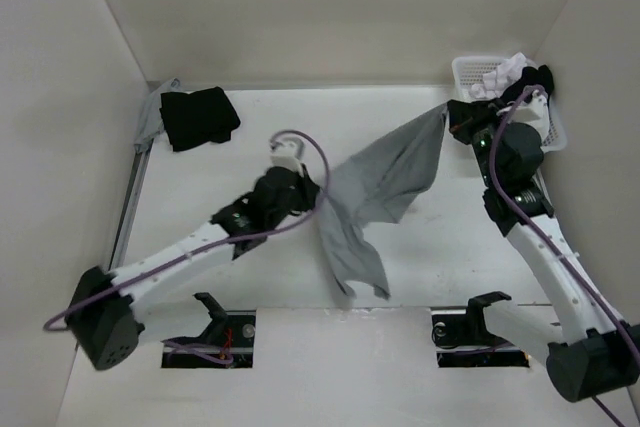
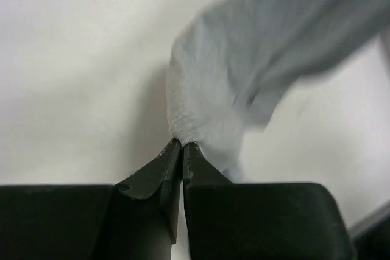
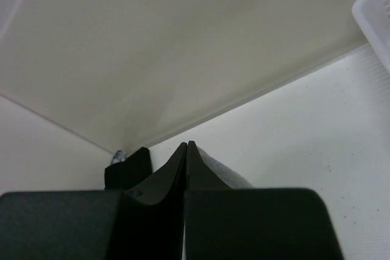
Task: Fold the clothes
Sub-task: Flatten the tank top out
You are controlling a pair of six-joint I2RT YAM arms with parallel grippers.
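The clothes [image 1: 390,172], a light-grey knit top, hang stretched in the air between my two grippers, with a loose part drooping to the table near the front edge. My left gripper [image 1: 322,192] is shut on one bunched edge of the grey fabric. In the left wrist view the clothes [image 2: 244,59] rise from the pinched tips of the left gripper [image 2: 181,143]. My right gripper [image 1: 447,115] holds the far corner up at the back right. In its wrist view the right gripper [image 3: 186,144] is shut, and a strip of the clothes [image 3: 226,176] shows beside one finger.
A black folded garment [image 1: 198,117] lies at the back left, also seen as the black garment [image 3: 131,165]. Beside it is a grey cloth [image 1: 152,112]. A white basket [image 1: 480,72] holding white and black bundled clothes [image 1: 520,75] stands at the back right. White walls enclose the table.
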